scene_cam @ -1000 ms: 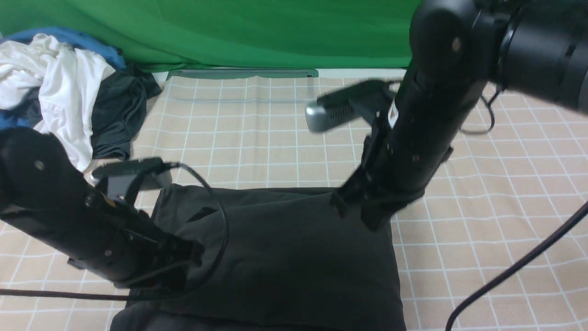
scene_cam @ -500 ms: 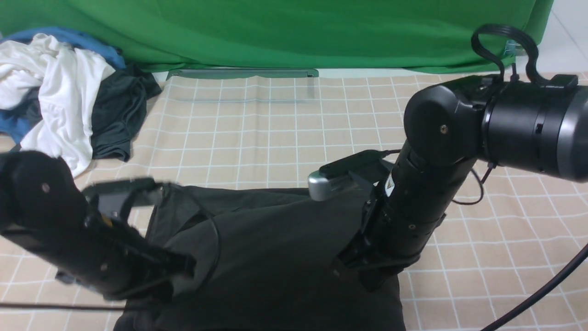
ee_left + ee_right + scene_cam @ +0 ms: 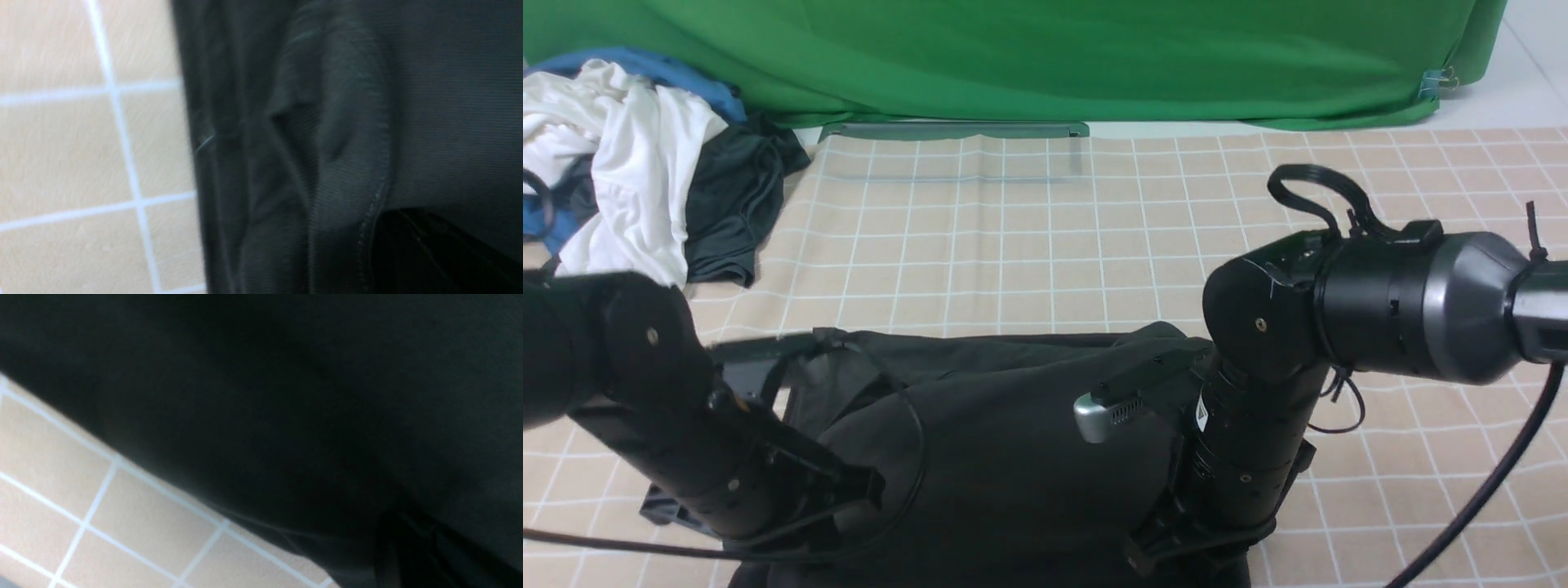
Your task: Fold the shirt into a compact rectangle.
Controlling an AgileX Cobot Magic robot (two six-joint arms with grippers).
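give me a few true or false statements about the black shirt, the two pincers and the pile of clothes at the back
1. The black shirt lies on a checked cloth. True.
2. The clothes pile sits at the far right. False: it is at the far left, by the green backdrop.
3. Both pincers stand wide open above the shirt. False: the left pincer and right pincer are shut, down at the fabric.
4. The pile includes a white garment. True.
5. The shirt is red. False: it is black.
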